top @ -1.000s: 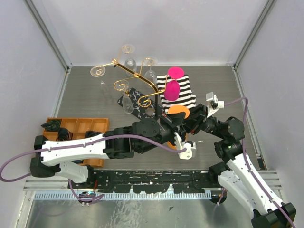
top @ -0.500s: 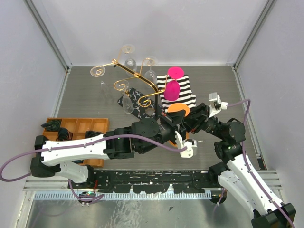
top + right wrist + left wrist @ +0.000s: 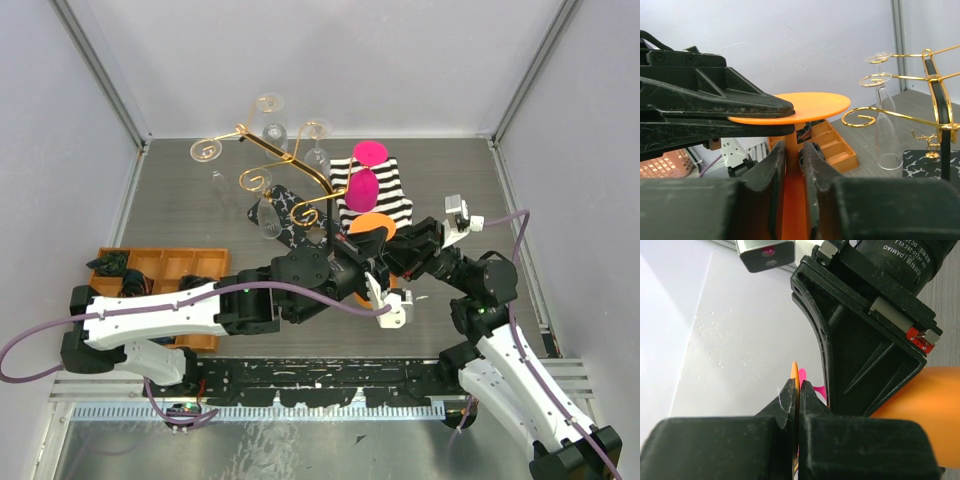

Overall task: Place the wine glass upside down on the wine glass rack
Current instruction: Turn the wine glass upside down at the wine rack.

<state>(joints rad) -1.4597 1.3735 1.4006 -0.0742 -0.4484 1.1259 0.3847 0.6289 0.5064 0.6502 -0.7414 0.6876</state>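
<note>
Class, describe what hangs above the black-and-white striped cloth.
Pink glassware hangs above the striped cloth. Its near edge is covered by the orange wine glass, so anything there cannot be seen.

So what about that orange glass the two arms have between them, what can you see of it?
It is an opaque orange wine glass, plastic by its look, held upside down: its flat round foot faces up, the thin stem runs down from it, the bowl is partly in sight. The right gripper is shut on the stem; the left gripper pinches the foot's rim. It is apart from the gold wine glass rack.
</note>
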